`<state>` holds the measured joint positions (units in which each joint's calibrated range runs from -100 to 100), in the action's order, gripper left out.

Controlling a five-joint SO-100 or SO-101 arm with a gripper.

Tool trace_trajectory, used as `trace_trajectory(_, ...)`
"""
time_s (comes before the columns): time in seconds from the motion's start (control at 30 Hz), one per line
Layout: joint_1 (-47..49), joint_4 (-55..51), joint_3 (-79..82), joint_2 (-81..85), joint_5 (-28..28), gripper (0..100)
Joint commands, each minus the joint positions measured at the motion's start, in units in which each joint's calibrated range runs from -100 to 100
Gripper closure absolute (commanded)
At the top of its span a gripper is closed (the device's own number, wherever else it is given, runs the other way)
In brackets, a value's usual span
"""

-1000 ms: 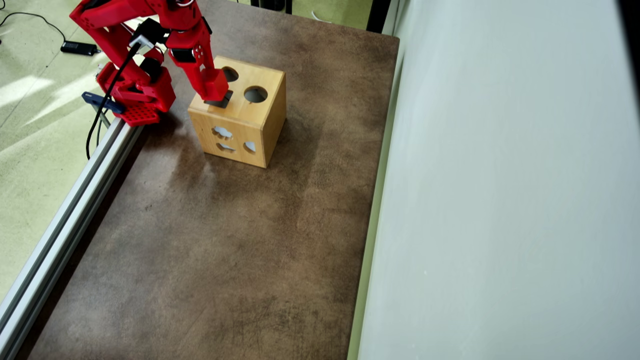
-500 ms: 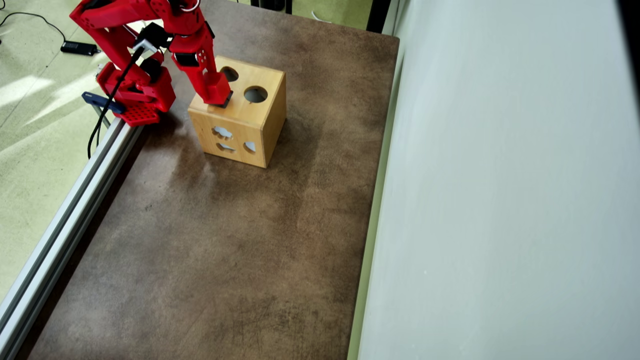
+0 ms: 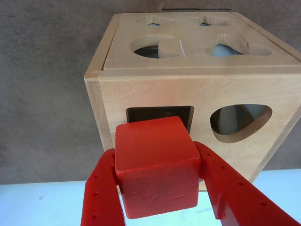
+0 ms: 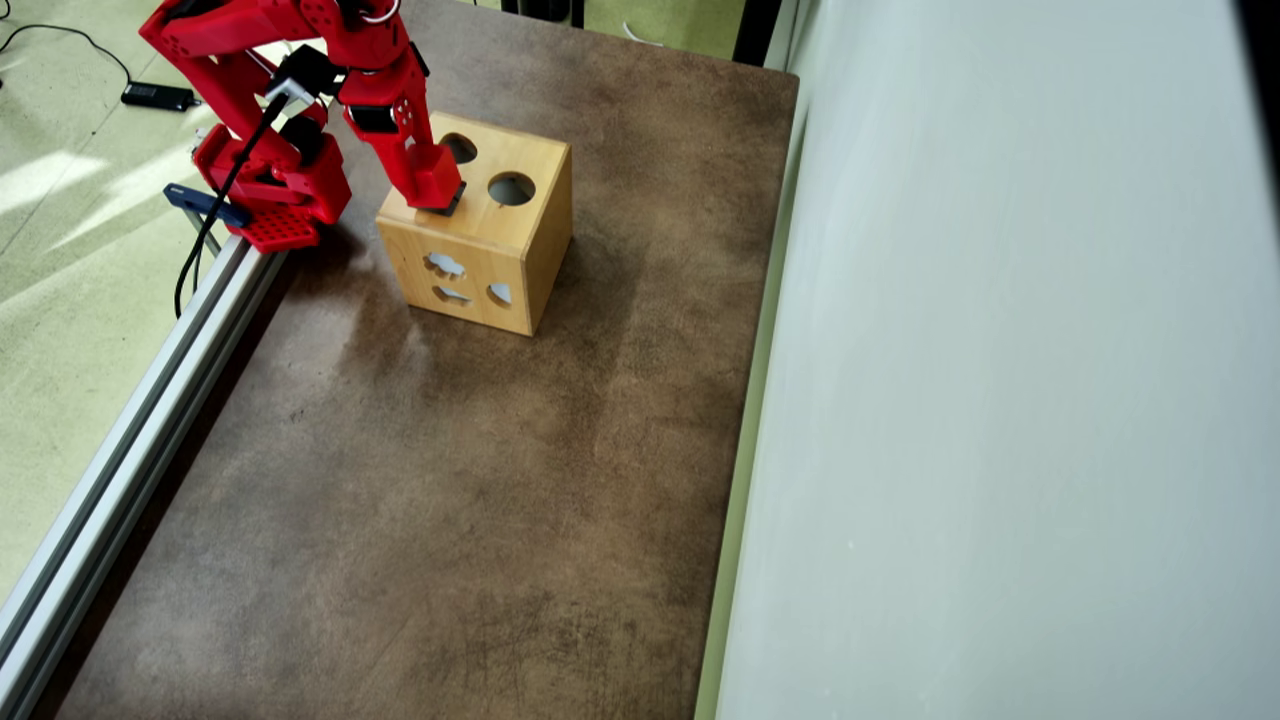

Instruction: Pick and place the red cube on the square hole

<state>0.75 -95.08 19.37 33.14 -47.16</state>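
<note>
Clamping the small bright-red plastic cube (image 3: 156, 165) between its fingers, your end effector (image 3: 157, 188) holds it just ahead, over the dark square hole (image 3: 160, 114) in the light wooden box (image 3: 197, 94). Release it slightly skewed, and I'd expect a corner to catch the rim.

Red cube (image 3: 157, 165): plastic-looking, matt, faintly grainy face, edges slightly worn. Gripper (image 3: 160, 188) fingers (image 3: 101, 193): red plastic, matt, w/ small dimples along surface. Wooden box (image 3: 188, 92): light unpainted wood, smooth, satin sheen, fine grain; cut edges of holes sanded smooth. Square hole (image 3: 141, 113): dark inside, clean-cut rim. Table top (image 4: 450, 500): brown, matt, mottled, leathery or felt-like, scuffed in patches. Rail (image 4: 130, 420) at table edge: pale metal, brushed, ribbed. Wall panel (image 4: 1000, 350): pale, smooth, matt.
</note>
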Motion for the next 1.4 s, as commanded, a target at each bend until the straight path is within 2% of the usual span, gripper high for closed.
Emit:
trace_trajectory(0.0, 0.29, -0.42, -0.23, 0.45, -0.34, 98)
trace_trajectory(0.5, 1.33, 0.22, 2.99, 0.71, -0.39, 98)
trace_trajectory(0.73, 5.41, 0.55, 2.81, 0.79, -4.69, 98)
trace_trajectory(1.2, 4.74, 1.83, 4.25, 1.39, -4.35, 98)
trace_trajectory(1.37, 4.52, 2.72, 10.15, 1.56, -4.35, 98)
